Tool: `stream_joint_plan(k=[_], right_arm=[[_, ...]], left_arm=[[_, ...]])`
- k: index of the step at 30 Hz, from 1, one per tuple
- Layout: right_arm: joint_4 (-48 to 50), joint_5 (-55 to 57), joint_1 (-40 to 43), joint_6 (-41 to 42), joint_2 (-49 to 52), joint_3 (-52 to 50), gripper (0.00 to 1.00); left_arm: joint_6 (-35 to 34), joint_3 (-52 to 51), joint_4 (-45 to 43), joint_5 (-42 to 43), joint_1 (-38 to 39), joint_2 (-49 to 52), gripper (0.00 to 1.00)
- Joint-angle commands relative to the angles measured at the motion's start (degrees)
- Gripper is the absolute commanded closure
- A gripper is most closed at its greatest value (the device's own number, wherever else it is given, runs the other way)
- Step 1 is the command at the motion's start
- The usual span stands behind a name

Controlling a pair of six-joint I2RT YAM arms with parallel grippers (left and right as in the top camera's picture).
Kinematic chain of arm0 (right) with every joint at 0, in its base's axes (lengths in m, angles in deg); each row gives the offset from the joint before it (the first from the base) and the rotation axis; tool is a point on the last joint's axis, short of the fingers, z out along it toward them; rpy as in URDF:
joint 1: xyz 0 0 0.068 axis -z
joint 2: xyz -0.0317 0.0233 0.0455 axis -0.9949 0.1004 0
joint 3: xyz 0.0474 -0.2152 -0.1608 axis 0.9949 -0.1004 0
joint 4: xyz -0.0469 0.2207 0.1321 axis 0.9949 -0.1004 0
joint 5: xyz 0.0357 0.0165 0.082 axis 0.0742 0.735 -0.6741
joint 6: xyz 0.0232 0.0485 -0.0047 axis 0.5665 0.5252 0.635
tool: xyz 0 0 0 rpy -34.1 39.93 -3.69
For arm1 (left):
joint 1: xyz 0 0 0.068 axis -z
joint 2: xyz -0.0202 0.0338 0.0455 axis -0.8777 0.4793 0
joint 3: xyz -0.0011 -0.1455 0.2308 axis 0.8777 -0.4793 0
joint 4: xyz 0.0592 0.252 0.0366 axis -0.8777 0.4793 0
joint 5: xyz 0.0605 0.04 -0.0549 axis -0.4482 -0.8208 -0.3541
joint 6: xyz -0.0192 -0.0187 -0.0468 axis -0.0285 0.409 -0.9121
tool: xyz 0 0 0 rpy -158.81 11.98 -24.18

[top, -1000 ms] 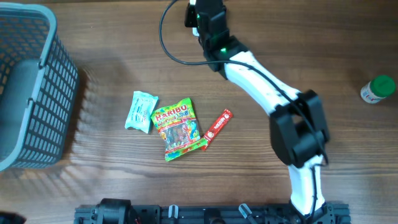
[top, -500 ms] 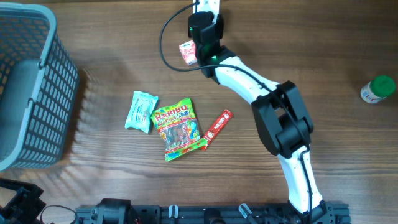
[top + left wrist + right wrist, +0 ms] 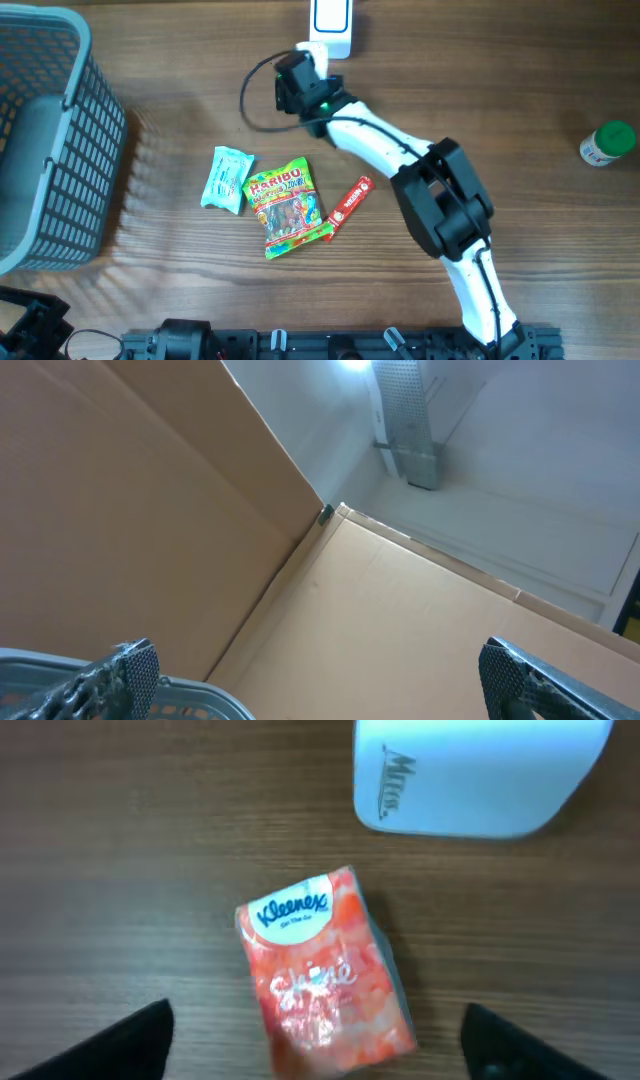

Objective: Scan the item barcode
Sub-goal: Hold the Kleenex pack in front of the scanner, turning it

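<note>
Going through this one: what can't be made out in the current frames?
Barcode on the Kleenex pack: right wrist view shows only its branded face; overhead, the right gripper covers the pack.
Scanner: cut off by the top edge in the overhead and right wrist views.
Left gripper: overhead, only a dark bit of arm at the bottom-left edge.
Green-capped bottle, its label: too small overhead.

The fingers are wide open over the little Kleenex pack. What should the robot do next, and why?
Probably lower the right gripper and close it on the Kleenex pack. Its fingers stand open on either side, the pack lies loose on the table beside the white scanner, and the Haribo bag lies farther off.
</note>
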Motion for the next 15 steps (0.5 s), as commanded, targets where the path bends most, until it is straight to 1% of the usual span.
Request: stream_joint_plan(k=[1, 2, 4, 6, 11, 14, 15], right_arm=[[0.0, -14.5, 4.7, 20.9, -1.8, 0.5, 0.07], [-0.5, -16.9, 5.6, 24.7, -1.7, 0.5, 0.08], [-2.2, -21.8, 7.2, 32.4, -1.6, 0.5, 0.14], [-4.0, -25.3, 8.4, 37.9, -1.4, 0.5, 0.21], [-6.6, -27.5, 8.9, 42.8, -1.4, 0.5, 0.2], [-7.0, -28.1, 8.7, 43.9, -1.4, 0.5, 0.14], [-7.3, -28.1, 8.7, 44.9, -1.4, 0.5, 0.13]], left_arm=[[0.3, -0.2, -0.2, 0.2, -0.3, -0.6, 0.0], [0.3, -0.2, -0.2, 0.2, -0.3, -0.6, 0.0], [0.3, -0.2, -0.2, 0.2, -0.3, -0.6, 0.0], [0.3, -0.2, -0.2, 0.2, -0.3, -0.6, 0.0], [0.3, -0.2, -0.2, 0.2, -0.3, -0.6, 0.0], [0.3, -0.2, -0.2, 0.2, -0.3, -0.6, 0.0], [0.3, -0.2, -0.2, 0.2, -0.3, -0.6, 0.0]])
